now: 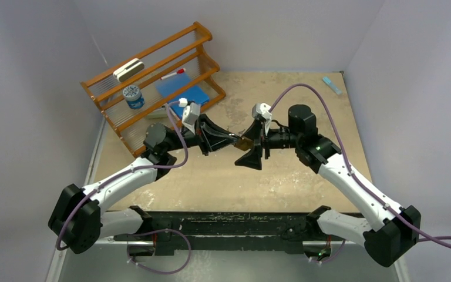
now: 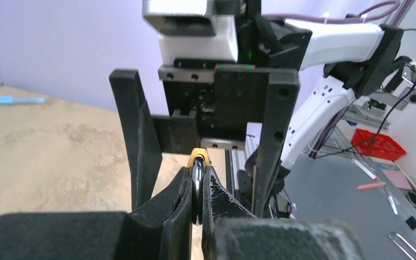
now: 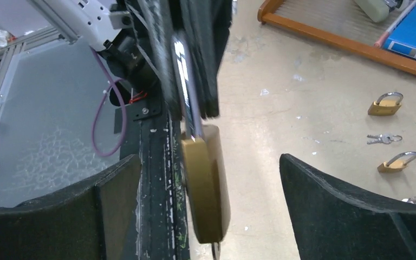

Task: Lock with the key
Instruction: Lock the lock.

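Right jaws, closest in their own wrist view, stand spread wide, one black finger low on the left and the other low on the right. A brass padlock [image 3: 206, 184] sits in the gap between them, apart from both.

Left jaws are pressed together on the padlock's silver shackle [image 2: 196, 181]. In the left wrist view only the shackle and a corner of the brass body show past their tips. That view also shows the right arm's two fingers upright on either side of the lock.

From above, the two arms meet nose to nose over the middle of the worktop [image 1: 305, 182], with the padlock raised between them.

Two more brass padlocks lie on the worktop, one [image 3: 385, 104] farther off and one [image 3: 398, 162] nearer. A small bunch of keys [image 3: 383, 139] lies between them.

At the far left a wooden rack [image 1: 152, 76] stands at an angle. It carries a whiteboard eraser [image 1: 128, 69], a red-capped marker [image 1: 173, 74], a small blue-and-white tub [image 1: 133, 96] and a blue book [image 1: 191, 91]. A light blue pen [image 1: 331, 85] lies by itself in the far right corner.
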`<state>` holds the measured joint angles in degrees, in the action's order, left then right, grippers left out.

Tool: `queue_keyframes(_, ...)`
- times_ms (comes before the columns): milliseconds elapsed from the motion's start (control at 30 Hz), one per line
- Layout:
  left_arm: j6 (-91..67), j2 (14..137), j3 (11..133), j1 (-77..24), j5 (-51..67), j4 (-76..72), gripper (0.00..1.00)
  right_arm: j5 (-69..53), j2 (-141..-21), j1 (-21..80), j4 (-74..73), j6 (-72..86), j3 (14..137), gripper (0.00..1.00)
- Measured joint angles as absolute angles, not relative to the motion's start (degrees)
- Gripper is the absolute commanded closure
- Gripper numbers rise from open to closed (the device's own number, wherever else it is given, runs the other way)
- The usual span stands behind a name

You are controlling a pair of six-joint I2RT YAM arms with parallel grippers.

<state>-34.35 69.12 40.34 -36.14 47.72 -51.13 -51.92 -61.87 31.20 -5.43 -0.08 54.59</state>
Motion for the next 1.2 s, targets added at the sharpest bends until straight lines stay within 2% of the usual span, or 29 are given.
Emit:
queue_keyframes(167, -34.9, 66.4, 40.3, -36.1, 44.8, -53.3, 1.0, -49.6, -61.1, 31.2, -1.8, 1.9, 53.5, 0.01)
queue_keyframes(367, -34.2, 62.5, 39.4, -36.1, 40.9, -54.1, 1.0, -42.3, -50.6, 31.2, 15.0, 10.2, 40.8, 0.01)
queue_keyframes(467, -33.8, 61.8, 39.4, -36.1, 39.9, -54.8, 1.0, -41.5, -48.6, 31.2, 21.2, 13.0, 38.2, 0.01)
queue_keyframes(933, -35.5, 61.8, 38.4, -36.1, 38.7, -61.4, 1.0, -43.6, -54.2, 31.2, 58.3, 22.1, 30.0, 0.01)
queue_keyframes(1200, -36.4, 61.8, 38.4, -36.1, 38.8, -62.3, 1.0, -46.3, -59.4, 31.2, 68.2, 25.1, 32.1, 0.01)
